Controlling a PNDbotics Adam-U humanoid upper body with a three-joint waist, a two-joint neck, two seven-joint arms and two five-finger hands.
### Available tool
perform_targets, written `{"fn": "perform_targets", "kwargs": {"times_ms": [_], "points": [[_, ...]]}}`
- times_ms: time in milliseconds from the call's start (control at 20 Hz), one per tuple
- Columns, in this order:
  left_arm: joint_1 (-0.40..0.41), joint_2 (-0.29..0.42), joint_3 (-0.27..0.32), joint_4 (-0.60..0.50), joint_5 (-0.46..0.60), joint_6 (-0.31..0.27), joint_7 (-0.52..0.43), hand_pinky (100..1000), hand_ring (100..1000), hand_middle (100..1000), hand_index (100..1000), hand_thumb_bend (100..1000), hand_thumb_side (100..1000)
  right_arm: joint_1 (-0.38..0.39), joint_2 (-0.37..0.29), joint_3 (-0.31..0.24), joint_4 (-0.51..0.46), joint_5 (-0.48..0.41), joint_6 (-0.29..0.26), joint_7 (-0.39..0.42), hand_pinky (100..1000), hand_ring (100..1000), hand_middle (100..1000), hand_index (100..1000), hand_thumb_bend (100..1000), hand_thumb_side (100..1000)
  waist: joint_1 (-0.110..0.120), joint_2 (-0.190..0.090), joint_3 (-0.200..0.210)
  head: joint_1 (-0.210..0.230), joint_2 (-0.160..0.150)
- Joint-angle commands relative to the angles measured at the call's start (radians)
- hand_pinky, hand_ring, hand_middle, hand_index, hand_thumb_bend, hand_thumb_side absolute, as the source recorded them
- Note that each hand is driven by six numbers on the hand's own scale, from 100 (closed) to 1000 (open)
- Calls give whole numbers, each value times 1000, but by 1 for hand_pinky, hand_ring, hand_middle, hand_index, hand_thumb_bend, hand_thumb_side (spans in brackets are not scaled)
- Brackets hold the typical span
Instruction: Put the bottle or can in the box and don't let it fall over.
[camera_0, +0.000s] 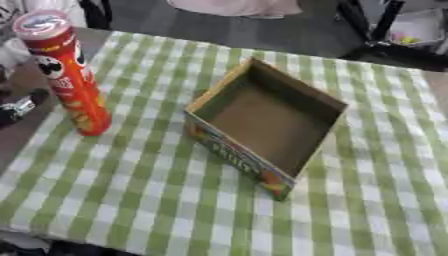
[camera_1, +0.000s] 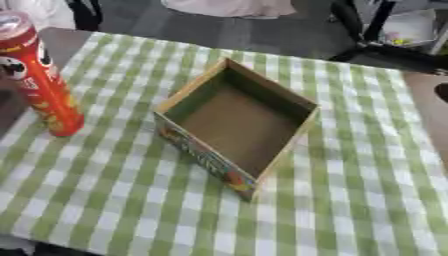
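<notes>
The tall red can (camera_0: 66, 75) stands upright at the left cloth edge, well apart from the empty box (camera_0: 262, 117). Neither hand shows clearly. Light, stiff, top-heavy: grasp mid-body.

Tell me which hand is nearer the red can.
Likely left, but unsure: a dark, silver-flecked shape just left of the can, at the picture's edge, may be the left hand. The right hand is not in view.
</notes>
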Motion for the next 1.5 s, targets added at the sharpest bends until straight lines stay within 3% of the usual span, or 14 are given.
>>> {"fn": "perform_targets", "kwargs": {"times_ms": [50, 500, 550, 700, 1500], "points": [[-26, 35, -1, 6, -4, -8, -15, 934, 821, 826, 848, 848, 343, -15, -22, -3, -6, -11, -1, 4, 602, 863, 908, 795, 852, 247, 2, -11, -2, 6, -16], [-51, 28, -8, 29, 7, -33, -38, 936, 827, 822, 839, 871, 363, -20, -18, -1, -6, -11, 2, 5, 601, 859, 904, 793, 850, 246, 0, -6, -6, 10, -22], [-53, 26, -9, 28, 9, -36, -41, 940, 835, 827, 837, 915, 402, -21, -16, -1, -5, -12, 2, 5, 600, 856, 901, 792, 846, 243, -1, -5, -6, 11, -24], [-60, 22, -9, 28, 19, -53, -54, 940, 835, 827, 836, 927, 414, -22, -14, 0, -4, -12, 6, 5, 600, 854, 899, 791, 845, 241, -2, -3, -7, 14, -26], [-104, 0, -19, 32, 12, -80, -81, 935, 826, 825, 831, 933, 417, -25, -5, 1, -2, -15, 10, 4, 600, 847, 893, 787, 833, 232, -8, 1, -9, 21, -32]]}}
